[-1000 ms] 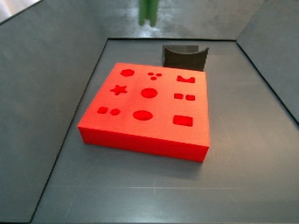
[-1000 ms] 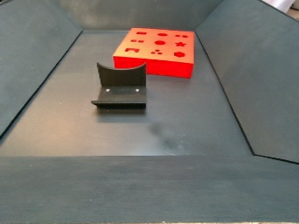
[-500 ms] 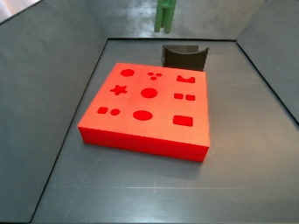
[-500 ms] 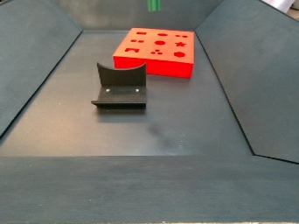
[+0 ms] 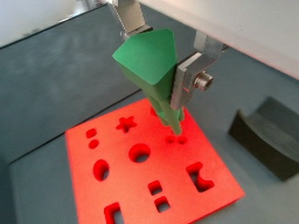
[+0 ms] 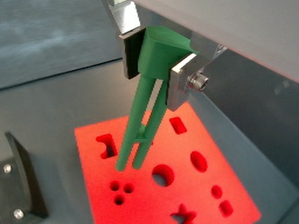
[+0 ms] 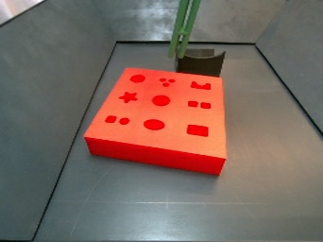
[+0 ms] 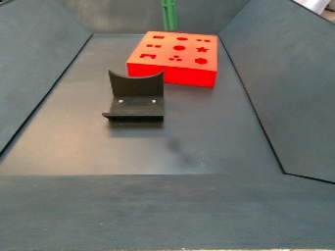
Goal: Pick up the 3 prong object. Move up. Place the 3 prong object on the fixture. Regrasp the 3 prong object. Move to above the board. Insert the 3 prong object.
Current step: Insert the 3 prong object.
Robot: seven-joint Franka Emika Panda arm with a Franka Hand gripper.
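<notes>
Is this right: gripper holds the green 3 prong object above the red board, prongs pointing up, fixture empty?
Not quite: the prongs point down. In a wrist view the gripper clamps the wide end of the 3 prong object, whose prongs hang toward the board. The rest holds: it hangs above the board, and a side view shows the fixture empty.

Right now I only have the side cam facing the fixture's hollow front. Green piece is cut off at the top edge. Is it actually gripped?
Observer: Yes. In both wrist views the gripper has its silver fingers clamped on the wide top of the 3 prong object.
Operator: Prongs pointing down?
Observer: Yes, the prongs hang down toward the board, not touching it.
Operator: Fixture free?
Observer: The fixture holds nothing, off beside the board.
</notes>
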